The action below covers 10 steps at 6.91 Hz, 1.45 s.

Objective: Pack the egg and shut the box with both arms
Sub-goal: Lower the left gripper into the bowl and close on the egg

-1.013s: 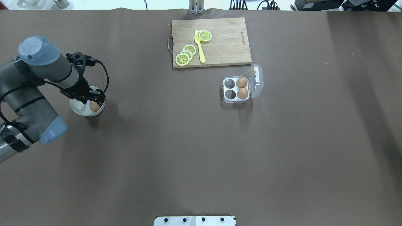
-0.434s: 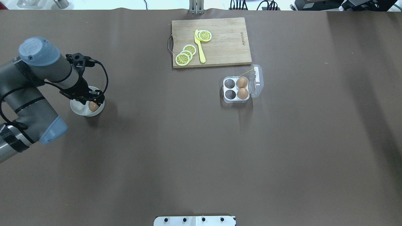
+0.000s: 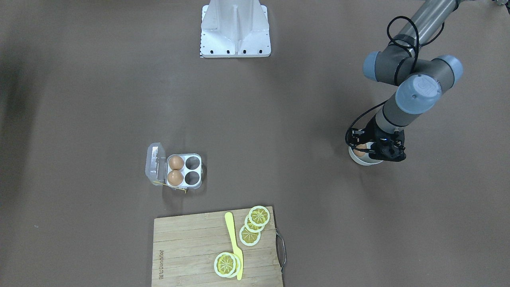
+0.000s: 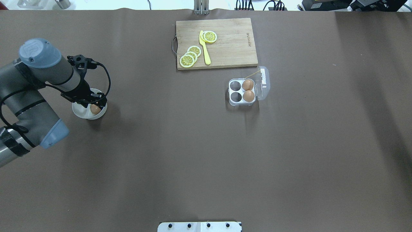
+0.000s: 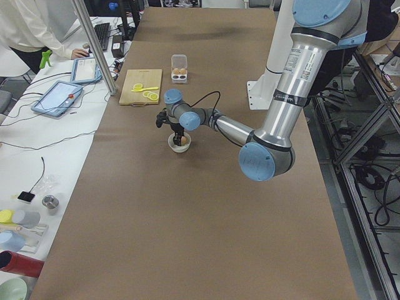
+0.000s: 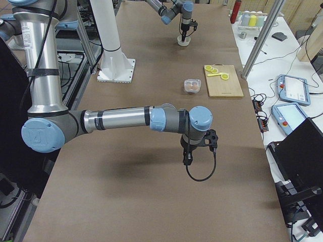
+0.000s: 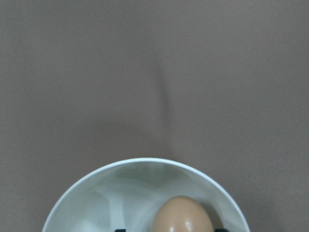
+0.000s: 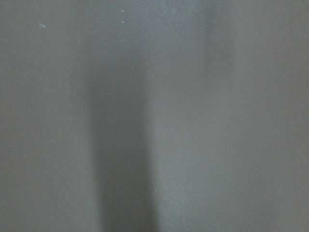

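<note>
A tan egg [image 4: 95,109] lies in a white bowl [image 4: 79,112] at the table's left. My left gripper [image 4: 93,104] reaches down into the bowl. In the left wrist view its black fingertips [image 7: 120,230] stand on either side of the egg [image 7: 182,215], open, with a gap on one side. The clear box [image 4: 230,93] sits mid-table with its lid [image 4: 264,82] swung open; two eggs [image 4: 248,90] fill its right cells and the two left cells are empty. My right gripper [image 6: 187,160] hangs over bare table, and I cannot tell whether it is open or shut.
A wooden cutting board [image 4: 231,48] with lemon slices [image 4: 190,56] and a yellow knife [image 4: 204,48] lies behind the box. The white robot base [image 4: 199,226] is at the near edge. A person sits at a side desk [image 5: 37,28].
The left gripper has stayed about where it was in the bowl. The box and its eggs have not moved.
</note>
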Tool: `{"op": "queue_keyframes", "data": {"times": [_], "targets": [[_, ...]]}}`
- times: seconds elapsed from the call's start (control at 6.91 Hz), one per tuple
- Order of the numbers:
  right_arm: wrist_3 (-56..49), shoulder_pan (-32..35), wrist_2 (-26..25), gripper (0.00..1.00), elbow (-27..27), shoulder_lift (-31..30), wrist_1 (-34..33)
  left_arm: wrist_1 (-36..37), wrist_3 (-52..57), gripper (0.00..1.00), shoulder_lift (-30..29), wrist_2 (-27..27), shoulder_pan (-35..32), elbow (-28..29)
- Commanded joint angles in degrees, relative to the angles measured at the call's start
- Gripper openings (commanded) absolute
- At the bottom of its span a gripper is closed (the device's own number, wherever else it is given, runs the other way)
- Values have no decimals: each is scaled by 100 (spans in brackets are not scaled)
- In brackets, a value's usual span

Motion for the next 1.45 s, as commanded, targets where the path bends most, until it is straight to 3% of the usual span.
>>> {"op": "queue_keyframes", "data": {"times": [0.0,0.58,0.87,1.01,1.3], "targets": [[5,5,7,100,8,-9,0,0,-10,69,-4,6,32,5],[5,-3,16,100,17,-26,0,0,8,69,-13,7,59,40],[5,5,7,100,17,-26,0,-26,-1,60,-22,-2,59,32],[5,-3,16,100,17,-35,0,-26,-1,51,-22,-2,59,23],[5,-3,7,100,17,-35,0,-26,-1,23,-22,-11,50,-38]]}}
